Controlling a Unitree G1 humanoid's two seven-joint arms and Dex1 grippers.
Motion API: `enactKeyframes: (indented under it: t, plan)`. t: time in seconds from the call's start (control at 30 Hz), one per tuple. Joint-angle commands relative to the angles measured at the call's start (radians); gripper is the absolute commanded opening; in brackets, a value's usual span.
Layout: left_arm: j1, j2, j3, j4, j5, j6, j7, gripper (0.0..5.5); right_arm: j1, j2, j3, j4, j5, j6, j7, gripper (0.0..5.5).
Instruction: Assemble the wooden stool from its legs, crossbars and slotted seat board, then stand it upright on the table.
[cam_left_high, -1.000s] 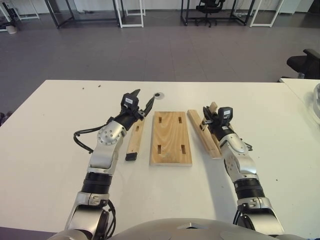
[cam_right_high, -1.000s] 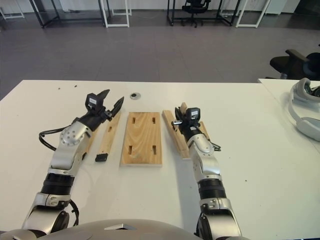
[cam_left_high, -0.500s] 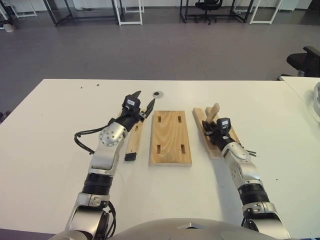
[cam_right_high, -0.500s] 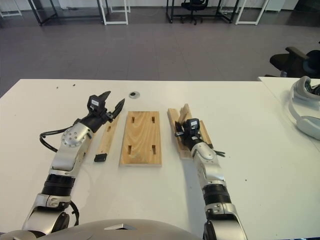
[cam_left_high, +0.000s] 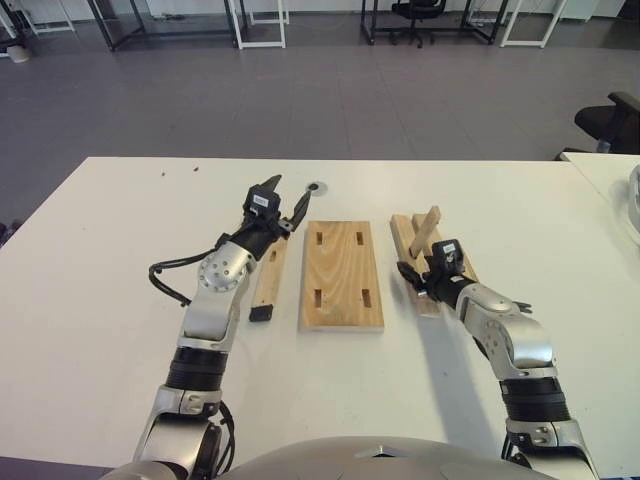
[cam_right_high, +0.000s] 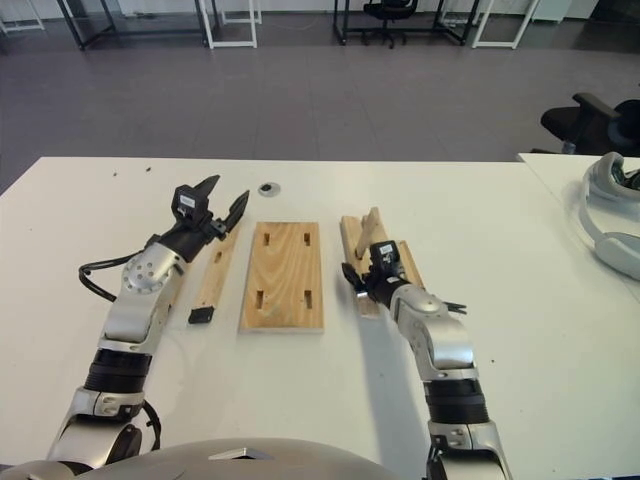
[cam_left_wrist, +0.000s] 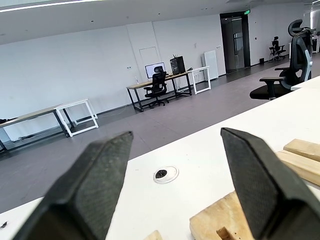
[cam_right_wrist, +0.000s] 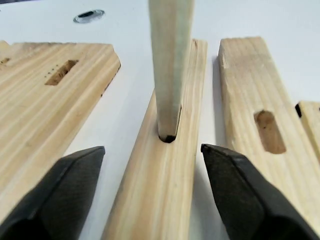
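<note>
Right gripper (cam_left_high: 418, 277) is wide open straddling the leg (cam_right_wrist: 160, 190), holding nothing; left gripper (cam_left_high: 288, 195) is open, empty too. Clamp crooked and the crossbar (cam_right_wrist: 170, 60) just ahead could pop out.

Bright, even overhead light fills the room; a long white ceiling light strip (cam_left_wrist: 50, 4) glows above. The flat white table (cam_left_high: 100, 250) is evenly lit, and the pale slotted wooden seat board (cam_left_high: 342, 270) throws a thin near-edge shadow.
</note>
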Motion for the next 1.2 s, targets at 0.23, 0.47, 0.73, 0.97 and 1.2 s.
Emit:
enactKeyframes:
  t: [0.23, 0.47, 0.73, 0.97, 1.2]
  plan:
    - [0.018, -0.017, 0.003, -0.042, -0.011, 0.048, 0.018, 3.23, 0.023, -0.023, 0.053, -0.020, -0.041, 0.120, -0.033, 2.98]
    - [0.015, -0.069, 0.092, -0.132, -0.211, 0.259, 0.019, 3.23, -0.017, -0.055, 0.056, 0.007, -0.069, 0.059, 0.005, 2.07]
    - [-0.039, -0.217, 0.330, -0.197, -0.852, 0.660, 0.136, 3.97, -0.099, -0.161, 0.086, -0.147, -0.046, -0.238, 0.263, 2.07]
    - [-0.085, -0.299, 0.393, -0.200, -1.176, 0.744, 0.353, 3.99, -0.100, -0.161, 0.127, -0.271, 0.025, -0.351, 0.403, 2.07]
    - [-0.033, -0.289, 0.332, -0.259, -1.264, 0.736, 0.410, 3.44, -0.079, -0.148, 0.148, -0.327, 0.054, -0.346, 0.412, 2.07]
